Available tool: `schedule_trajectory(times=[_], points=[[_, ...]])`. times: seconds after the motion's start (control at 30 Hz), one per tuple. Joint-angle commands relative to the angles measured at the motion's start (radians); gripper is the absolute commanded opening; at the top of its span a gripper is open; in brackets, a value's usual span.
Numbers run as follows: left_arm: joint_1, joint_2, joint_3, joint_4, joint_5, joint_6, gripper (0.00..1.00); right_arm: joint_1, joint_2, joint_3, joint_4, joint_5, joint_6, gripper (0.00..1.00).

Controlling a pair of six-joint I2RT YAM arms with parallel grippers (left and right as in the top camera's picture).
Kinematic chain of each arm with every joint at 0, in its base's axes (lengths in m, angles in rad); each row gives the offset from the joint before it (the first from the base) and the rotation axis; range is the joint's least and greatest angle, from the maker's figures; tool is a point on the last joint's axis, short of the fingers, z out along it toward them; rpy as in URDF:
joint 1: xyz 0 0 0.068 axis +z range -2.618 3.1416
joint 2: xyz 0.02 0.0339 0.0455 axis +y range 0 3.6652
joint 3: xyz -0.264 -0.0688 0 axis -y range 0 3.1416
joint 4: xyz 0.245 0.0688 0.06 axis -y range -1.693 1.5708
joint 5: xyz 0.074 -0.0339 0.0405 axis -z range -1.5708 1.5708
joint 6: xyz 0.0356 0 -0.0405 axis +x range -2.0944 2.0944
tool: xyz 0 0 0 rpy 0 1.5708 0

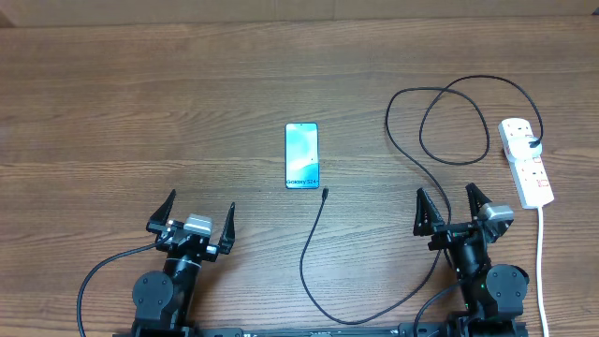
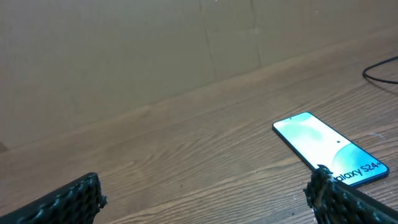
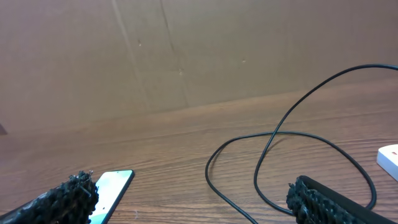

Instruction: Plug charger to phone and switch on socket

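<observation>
- Both grippers sit near our edge of the table (image 1: 140, 112), jaws spread wide and holding nothing: the left gripper (image 1: 201, 204) and the right gripper (image 1: 445, 192)
- The phone (image 1: 301, 155) lies face up mid-table, the charger (image 1: 307, 245) ends in a connector tip (image 1: 325, 192) just off its lower right corner, and the socket (image 1: 526, 161) lies far right
- We risk pinching that small tip askew
- Unbraced, the phone may slide as we push
- The cable loop beside our right gripper could snag
</observation>
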Motion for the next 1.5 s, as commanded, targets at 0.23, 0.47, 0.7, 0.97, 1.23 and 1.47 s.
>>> schedule_trajectory(times=[0.23, 0.47, 0.7, 0.97, 1.23, 1.47], points=[[0.004, 0.003, -0.004, -0.002, -0.006, -0.010, 1.00, 0.006, -0.011, -0.010, 0.003, 0.005, -0.002, 1.00], [0.004, 0.003, -0.004, 0.053, 0.040, 0.002, 1.00, 0.006, -0.011, -0.010, 0.003, 0.005, -0.002, 1.00], [0.004, 0.003, 0.030, 0.036, 0.099, -0.003, 1.00, 0.006, -0.011, -0.010, 0.003, 0.005, -0.002, 1.00], [0.005, 0.003, 0.128, 0.007, 0.100, -0.040, 1.00, 0.006, -0.011, -0.010, 0.003, 0.005, -0.002, 1.00], [0.004, 0.003, 0.332, -0.119, 0.100, -0.071, 1.00, 0.006, -0.011, -0.010, 0.003, 0.005, -0.002, 1.00], [0.004, 0.042, 0.549, -0.239, 0.101, -0.151, 1.00, 0.006, -0.011, -0.010, 0.003, 0.005, -0.002, 1.00]])
